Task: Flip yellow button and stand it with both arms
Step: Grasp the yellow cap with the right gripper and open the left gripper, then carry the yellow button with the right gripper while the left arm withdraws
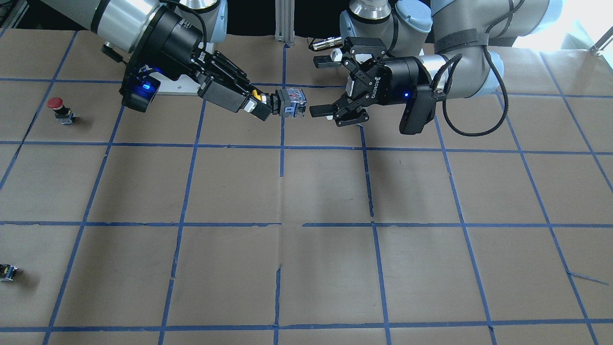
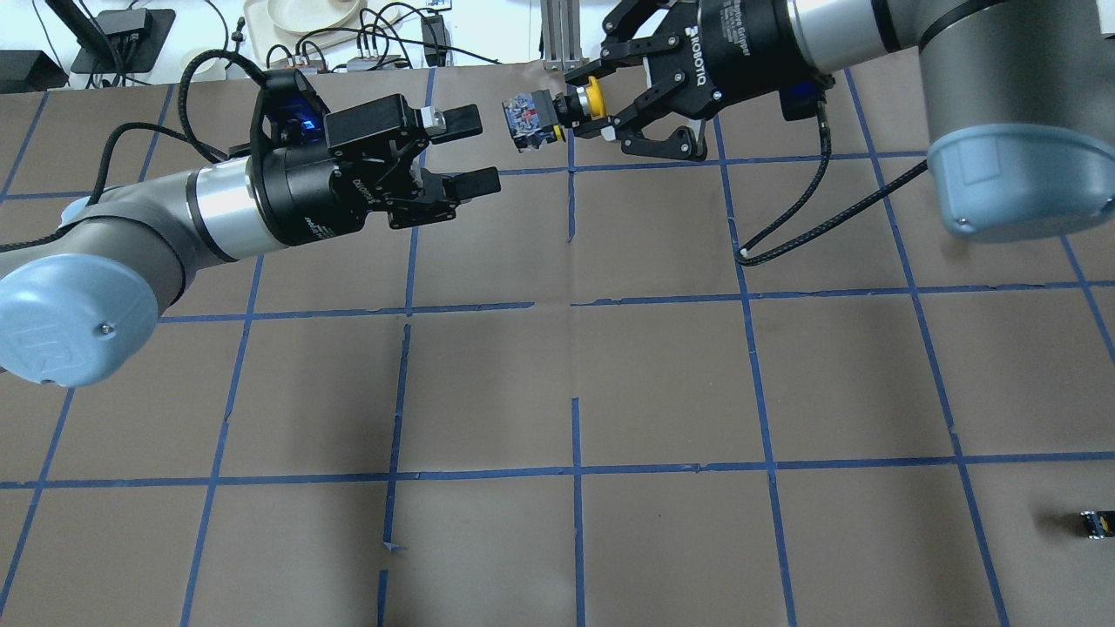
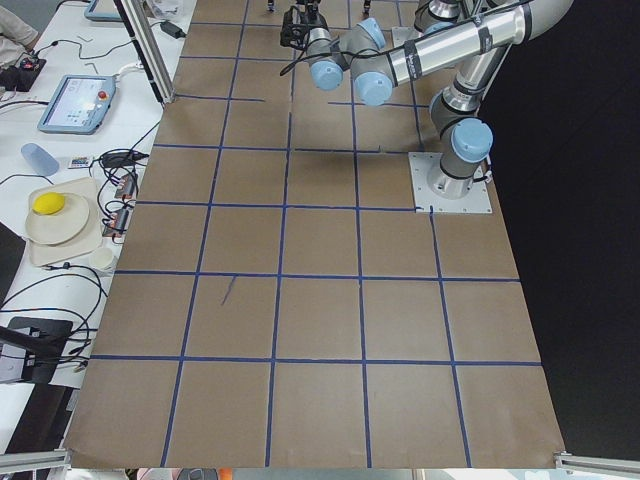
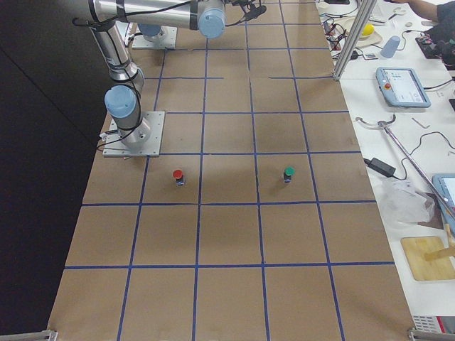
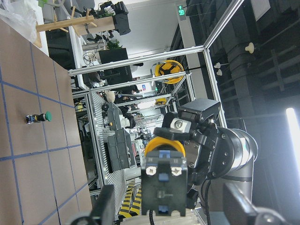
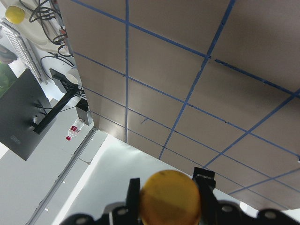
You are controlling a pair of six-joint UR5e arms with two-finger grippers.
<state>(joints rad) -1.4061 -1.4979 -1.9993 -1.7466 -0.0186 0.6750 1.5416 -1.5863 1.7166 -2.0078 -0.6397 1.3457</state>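
Note:
The yellow button (image 2: 592, 94) is held in the air above the table's far middle, lying sideways. My right gripper (image 2: 582, 109) is shut on its yellow cap end, and its black-grey body (image 2: 527, 117) points toward my left gripper (image 2: 475, 152). The left gripper is open and empty, a short gap from the body, with its fingertips (image 1: 320, 111) either side of the button's line. The left wrist view shows the body's underside (image 5: 163, 185) centred between my left fingers (image 5: 105, 206). The right wrist view shows the yellow cap (image 6: 171, 199) between my right fingers (image 6: 206, 185).
A red-capped button (image 1: 60, 108) stands on the brown paper to the robot's right. A green-capped button (image 4: 288, 172) stands further out. Blue tape lines grid the table (image 1: 325, 191).

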